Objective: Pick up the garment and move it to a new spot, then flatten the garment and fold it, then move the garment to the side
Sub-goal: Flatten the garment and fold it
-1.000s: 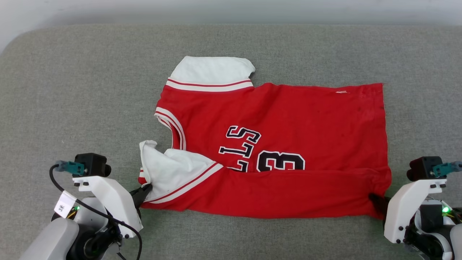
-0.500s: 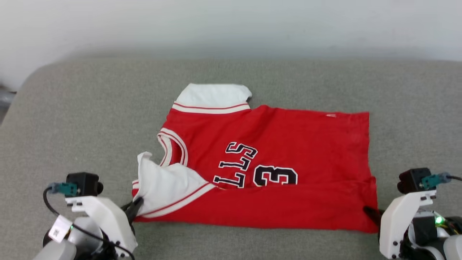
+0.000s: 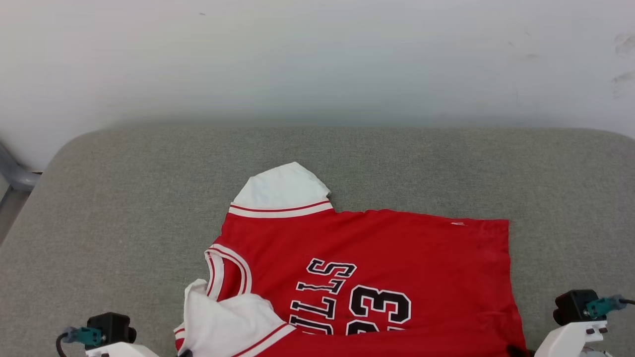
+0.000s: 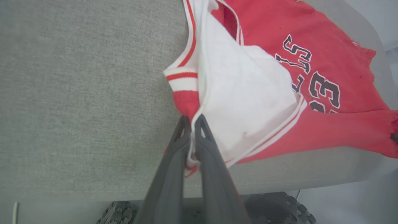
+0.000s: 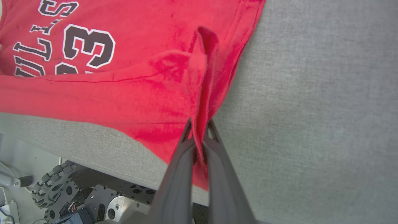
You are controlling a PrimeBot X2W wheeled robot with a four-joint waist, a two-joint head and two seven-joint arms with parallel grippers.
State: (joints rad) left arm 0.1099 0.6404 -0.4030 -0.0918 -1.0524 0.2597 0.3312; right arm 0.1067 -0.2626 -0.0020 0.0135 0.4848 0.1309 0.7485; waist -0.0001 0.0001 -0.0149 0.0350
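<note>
Lighting: bright, even and diffuse, with no clear source, no hard shadows and no glare.

Head view: the wall (image 3: 317, 59) is washed pale. Its meeting with the far edge of the grey cushion (image 3: 124, 198) is soft and blurred. The shirt (image 3: 377, 258) is sharp and strongly coloured.

Left wrist view: hazy and low in contrast, red faded toward pink. The left gripper (image 4: 192, 119) blurs nearer the lens. The near cushion edge is bowed by the wide lens.

Right wrist view: richer red, with dark shadow inside the pinched fold. The right gripper (image 5: 199, 123) is out of focus low down.
</note>
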